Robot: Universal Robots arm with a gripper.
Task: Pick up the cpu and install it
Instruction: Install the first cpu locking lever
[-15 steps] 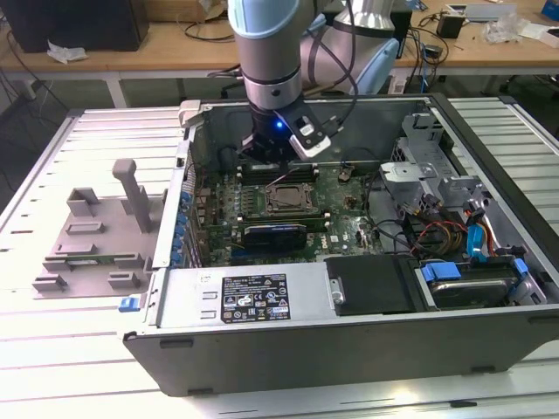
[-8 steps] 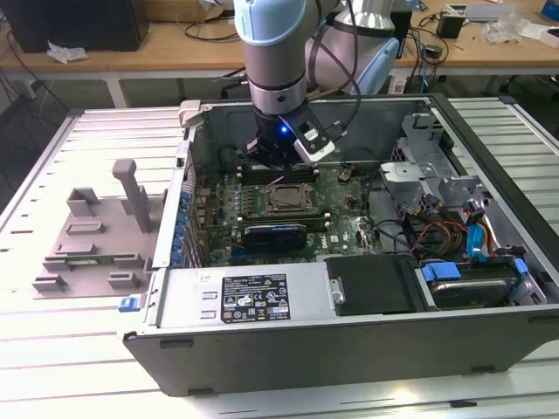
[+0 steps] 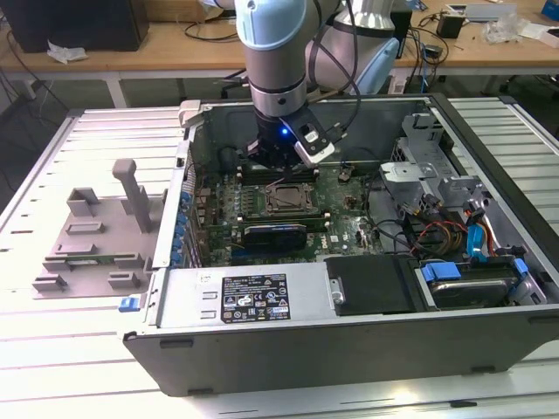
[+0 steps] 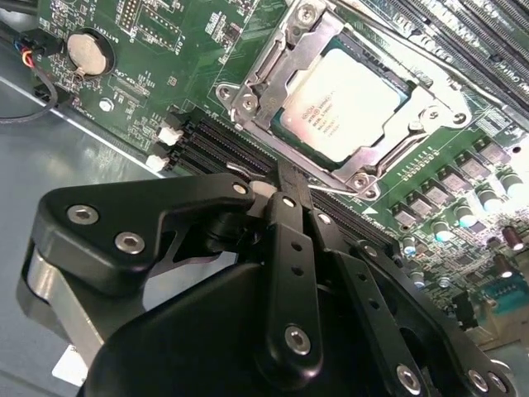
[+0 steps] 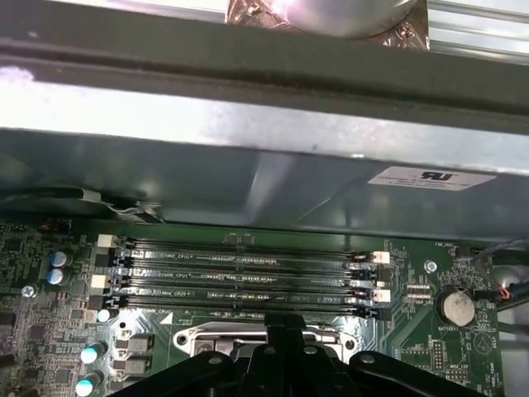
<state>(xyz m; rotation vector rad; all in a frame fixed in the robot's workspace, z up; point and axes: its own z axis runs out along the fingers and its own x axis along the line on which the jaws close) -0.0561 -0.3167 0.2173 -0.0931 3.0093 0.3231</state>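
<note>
So there's an open PC case (image 3: 349, 349) lying on a slatted table (image 3: 61, 358), and the arm (image 3: 275, 52) reaches down into it over the green motherboard (image 4: 165, 50). The gripper (image 5: 285, 327) hangs low over the memory slots (image 5: 248, 277), just beside the socket (image 4: 273, 74). In the first wrist view its jaws look pressed together with nothing between them. The cpu (image 4: 343, 103) sits flat inside the socket's metal frame, shiny top up, apart from the gripper.
</note>
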